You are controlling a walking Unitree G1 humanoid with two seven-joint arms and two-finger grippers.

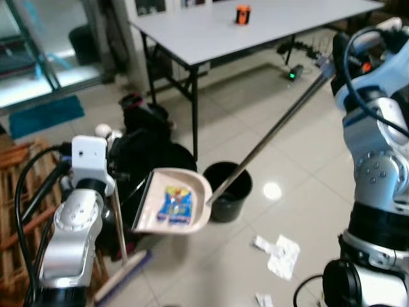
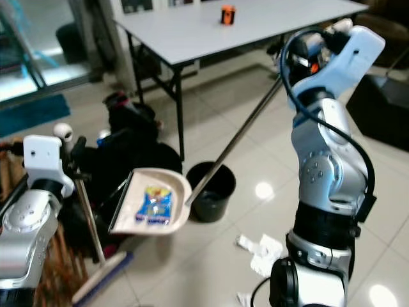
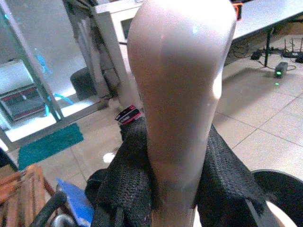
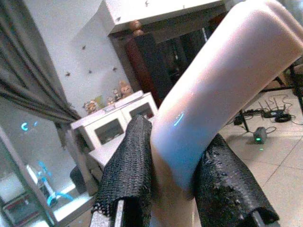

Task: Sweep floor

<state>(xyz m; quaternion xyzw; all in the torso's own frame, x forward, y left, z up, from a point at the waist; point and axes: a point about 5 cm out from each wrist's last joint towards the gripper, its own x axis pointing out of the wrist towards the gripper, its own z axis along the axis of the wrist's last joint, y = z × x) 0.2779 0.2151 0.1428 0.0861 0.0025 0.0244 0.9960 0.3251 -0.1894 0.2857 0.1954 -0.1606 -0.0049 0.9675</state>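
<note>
Raising dustpan (image 1: 172,203) handle, right gripper (image 4: 175,182) clamped, left gripper (image 3: 173,189) clamping broom (image 1: 118,246)

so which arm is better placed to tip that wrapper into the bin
Right. The right gripper is shut on the dustpan handle, and the pan with the wrapper already hangs beside the black bin. The left gripper is shut on the broom, whose head hangs above the floor.
</note>
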